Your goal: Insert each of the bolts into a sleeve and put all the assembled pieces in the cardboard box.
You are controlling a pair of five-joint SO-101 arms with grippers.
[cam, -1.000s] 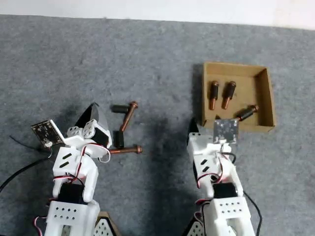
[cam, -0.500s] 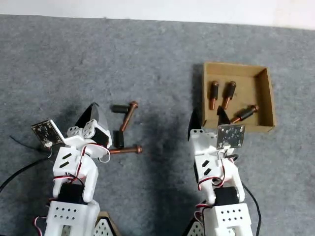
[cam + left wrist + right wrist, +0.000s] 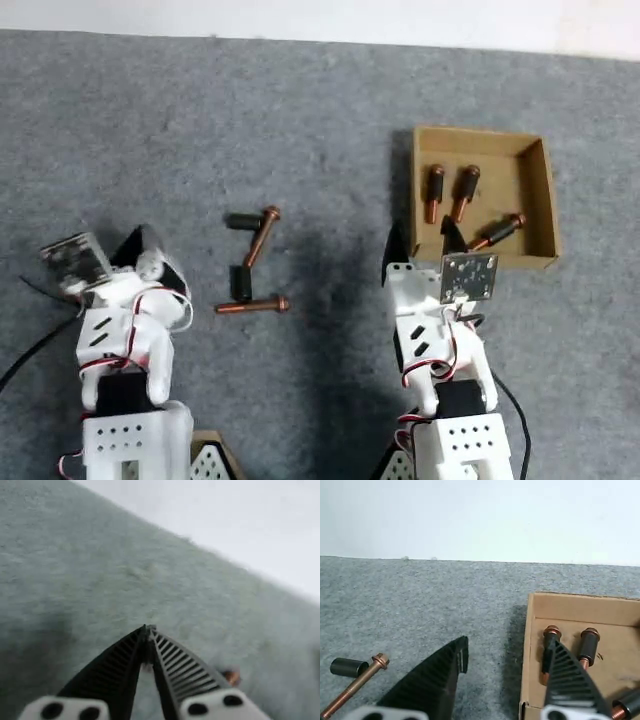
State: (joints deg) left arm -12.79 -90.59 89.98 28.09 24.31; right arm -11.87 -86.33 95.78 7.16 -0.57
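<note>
Two copper bolts lie on the grey carpet: one slanted (image 3: 259,237), one flat (image 3: 252,306). Two black sleeves (image 3: 241,221) (image 3: 241,283) lie beside them. The cardboard box (image 3: 415,190) holds three assembled pieces (image 3: 434,193) (image 3: 464,192) (image 3: 500,231). My left gripper (image 3: 133,246) is shut and empty, left of the bolts; its tips (image 3: 148,630) meet over bare carpet, with a copper bolt head (image 3: 231,676) beside one finger. My right gripper (image 3: 425,240) stands open at the box's near left corner. In the right wrist view it (image 3: 507,652) straddles the box wall (image 3: 529,640), with a bolt (image 3: 357,682) and sleeve (image 3: 347,667) off to the side.
Grey carpet covers the table, and a pale wall (image 3: 320,15) edges its far side. Open carpet lies between the loose parts and the box. Both arm bases (image 3: 135,440) (image 3: 460,440) stand at the near edge.
My left arm swung left, away from the bolts and sleeves, with its gripper shut. The right arm's wrist shifted a second ago so both open fingers show, then kept still.
</note>
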